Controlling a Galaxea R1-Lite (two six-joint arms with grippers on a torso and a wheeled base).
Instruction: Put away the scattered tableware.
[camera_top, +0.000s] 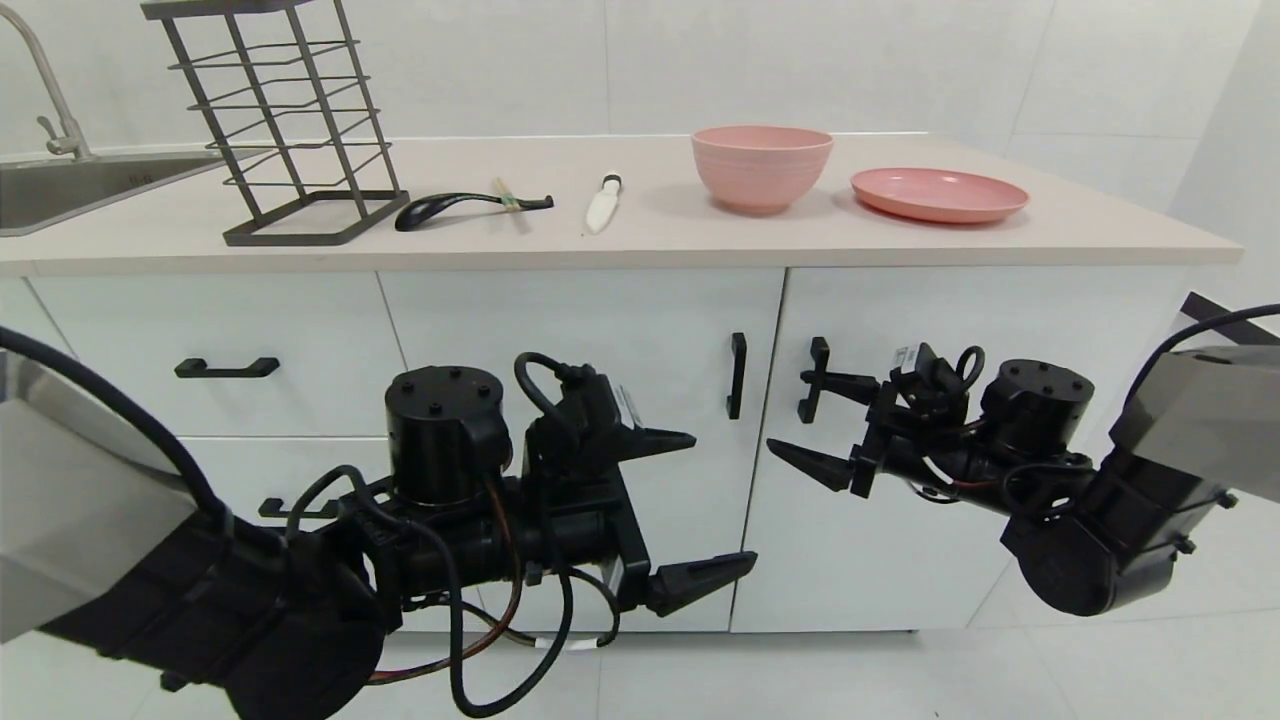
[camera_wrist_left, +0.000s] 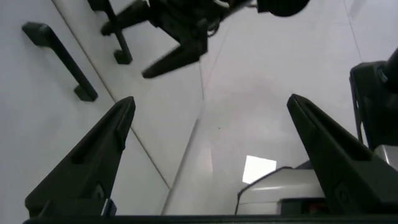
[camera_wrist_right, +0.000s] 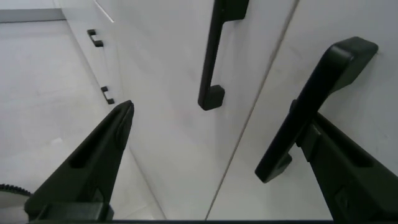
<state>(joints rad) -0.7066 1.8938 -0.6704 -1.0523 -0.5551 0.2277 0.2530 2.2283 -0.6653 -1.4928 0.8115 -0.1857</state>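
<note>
Pink bowl (camera_top: 762, 165) and plate (camera_top: 939, 193) are waiting
Nothing is being tidied yet (left gripper (camera_top: 720, 500) and right gripper (camera_top: 795, 415) are hanging wide open).

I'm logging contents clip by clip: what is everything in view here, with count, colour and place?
bowl: one, pink, on the counter, right of centre
plate: one, pink, on the counter right of the bowl
spoon: one, black, beside the rack's base
chopsticks: apparently a pair, light wood, across the spoon's handle
small utensil: one, white, between spoon and bowl
rack: one, black wire, on the counter's left part
sink: one, steel, far left
counter: one, beige
door handles: two, black, on white cabinet doors
left gripper: black, low before the doors, jaws open
right gripper: black, by the right door's handle, jaws open
</note>
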